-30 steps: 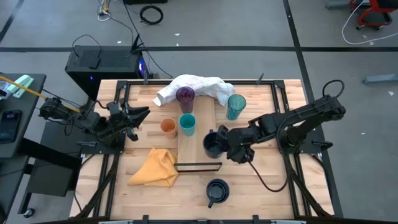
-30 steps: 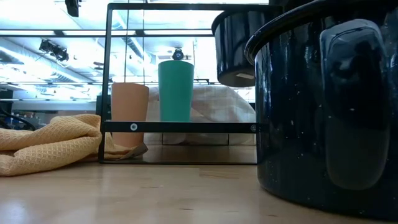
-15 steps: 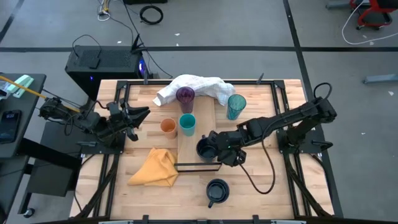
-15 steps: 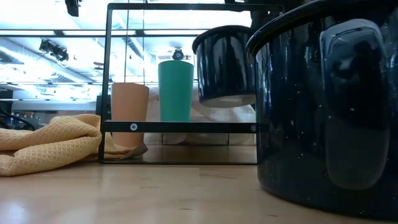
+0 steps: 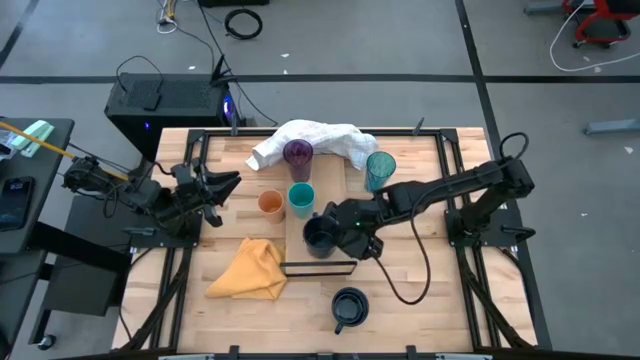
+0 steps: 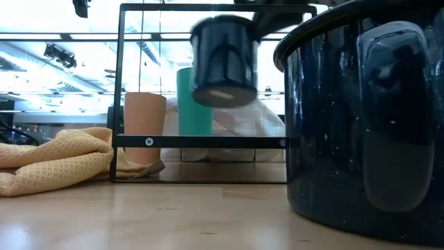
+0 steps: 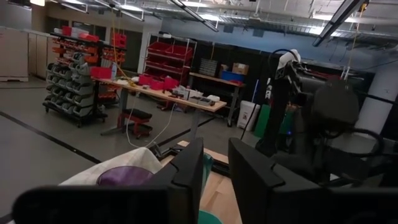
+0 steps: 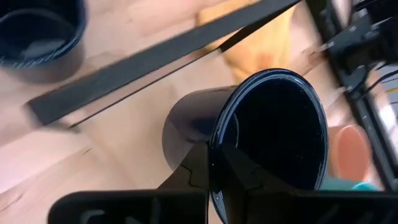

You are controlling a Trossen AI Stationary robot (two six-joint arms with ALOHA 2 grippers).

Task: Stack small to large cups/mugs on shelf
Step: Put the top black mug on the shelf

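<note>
We see the left hand parked at the tabletop's left edge, fingers slightly apart, empty. Orange cup and short teal cup stand mid-tabletop, teal one on the shelf. Right hand is clenched on a navy mug's rim, mug lifted over the shelf. Second navy mug sits near the front edge.
</note>
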